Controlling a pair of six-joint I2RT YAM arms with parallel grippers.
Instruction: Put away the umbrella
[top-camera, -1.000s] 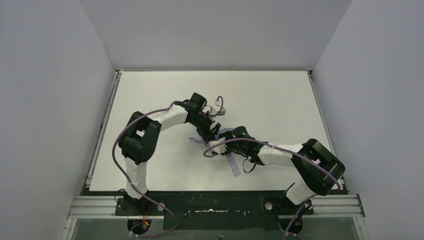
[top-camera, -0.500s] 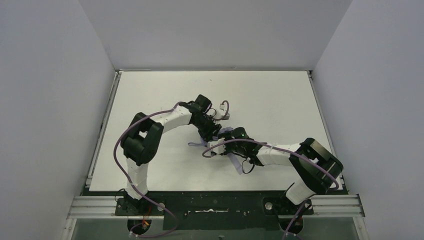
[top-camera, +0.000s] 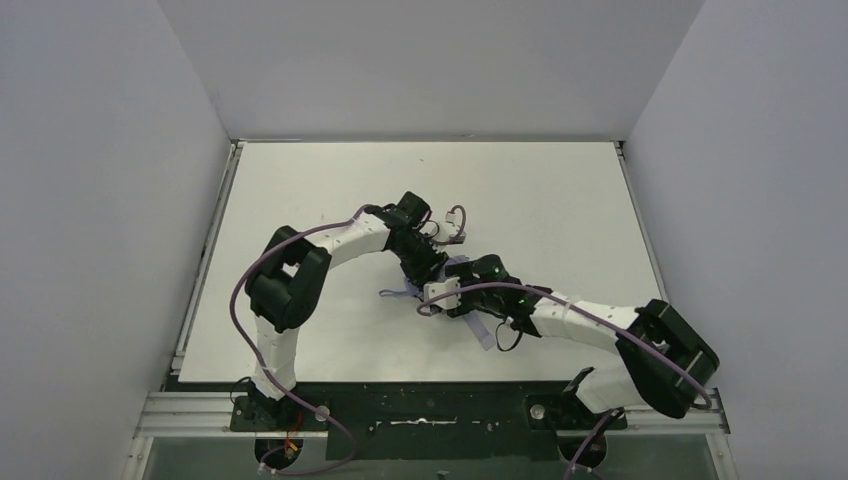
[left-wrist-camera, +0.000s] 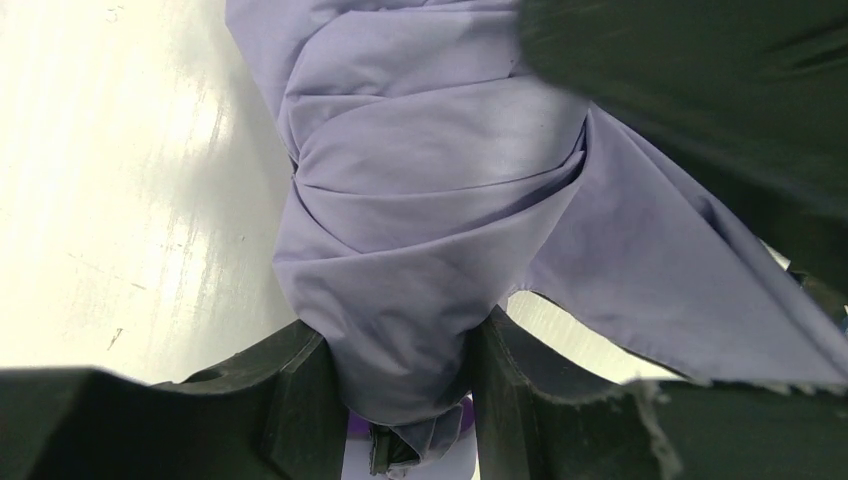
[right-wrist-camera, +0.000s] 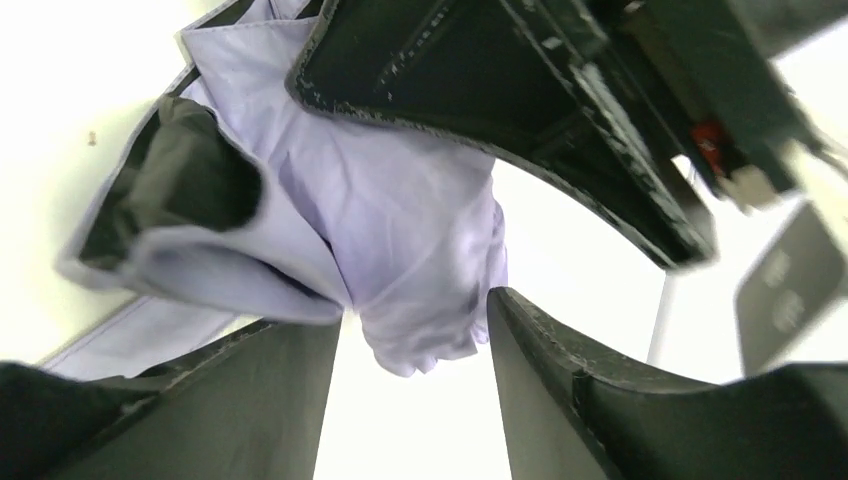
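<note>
The umbrella (top-camera: 462, 268) is a crumpled pale lavender bundle with black lining, lying mid-table between the two grippers. A loose strap (top-camera: 481, 332) trails toward the near edge. My left gripper (top-camera: 428, 268) is shut on the umbrella; in the left wrist view its fingers (left-wrist-camera: 290, 400) squeeze a bunched end of the fabric (left-wrist-camera: 420, 250). My right gripper (top-camera: 447, 296) meets the bundle from the near side. In the right wrist view the fabric's rounded end (right-wrist-camera: 420, 270) lies loose between the opening fingertips (right-wrist-camera: 500, 310). The shaft and knob handle are hidden.
The white table (top-camera: 560, 200) is walled on the left, the back and the right. The left gripper's black body (right-wrist-camera: 480, 110) hangs close above the fabric in the right wrist view. A purple cable (top-camera: 458, 222) loops beside the left wrist.
Both grippers and the umbrella bundle are in about the same place. The right arm's elbow has swung right and toward the near edge. The left gripper has closed on the fabric, and the right one is opening.
</note>
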